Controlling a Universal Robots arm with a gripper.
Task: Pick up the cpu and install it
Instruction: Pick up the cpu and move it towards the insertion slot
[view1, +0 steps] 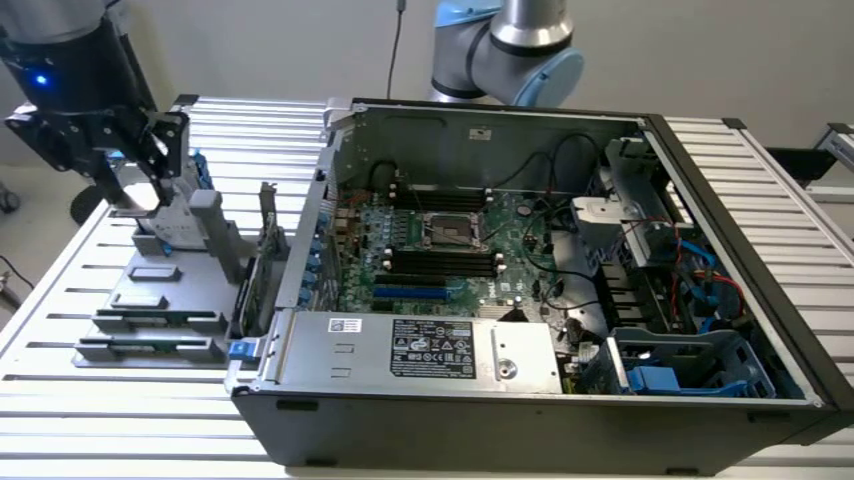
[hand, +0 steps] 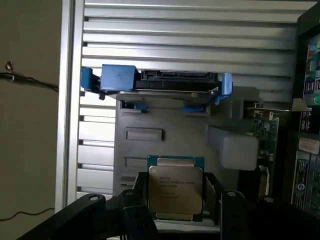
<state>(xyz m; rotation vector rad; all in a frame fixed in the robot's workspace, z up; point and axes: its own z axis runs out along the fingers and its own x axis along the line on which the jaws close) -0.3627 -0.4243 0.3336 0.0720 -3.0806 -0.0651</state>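
Note:
The cpu (hand: 175, 186) is a small square chip with a silver-grey metal top on a green board. It sits between the black fingers of my gripper (hand: 177, 202), which is shut on its two sides. In the exterior view my gripper (view1: 134, 195) hangs above the grey parts tray (view1: 80, 352) at that view's left, with the cpu (view1: 135, 188) as a pale patch between the fingers. The bare processor socket (view1: 450, 232) lies in the middle of the motherboard inside the open computer case (view1: 400, 425).
A silver hard drive in a blue bracket (hand: 160, 82) stands at the tray's far end, beside a grey block (hand: 235, 147). Two shallow recesses (hand: 144, 134) show in the tray under the chip. Memory sticks (view1: 158, 321) lie on the tray. Cables and a power supply (view1: 427, 350) crowd the case.

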